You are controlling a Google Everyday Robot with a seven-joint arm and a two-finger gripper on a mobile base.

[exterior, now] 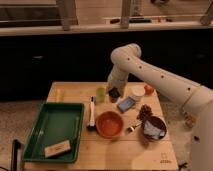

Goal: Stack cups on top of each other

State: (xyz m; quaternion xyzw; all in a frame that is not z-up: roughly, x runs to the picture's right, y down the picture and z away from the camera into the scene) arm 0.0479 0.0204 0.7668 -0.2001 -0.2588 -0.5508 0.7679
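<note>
The translucent yellow-green cup point(101, 94) stands upright near the back of the wooden table point(125, 152). My gripper point(114, 93) hangs just to its right, close beside it, at the end of the white arm that reaches in from the right. A small dark shape sits at the gripper's tip; I cannot tell whether it is the dark grey metallic cup. A grey-blue object point(126, 104) lies on the table just right of and in front of the gripper.
An orange bowl point(110, 124) sits mid-table and a dark purple bowl point(154, 127) to its right, with a pine cone point(145, 111) behind that one. A black-and-white brush point(91, 114) lies beside a green tray point(45, 125) holding a wooden block point(56, 148). A white disc point(137, 91) and a small orange item point(148, 89) are at the back right.
</note>
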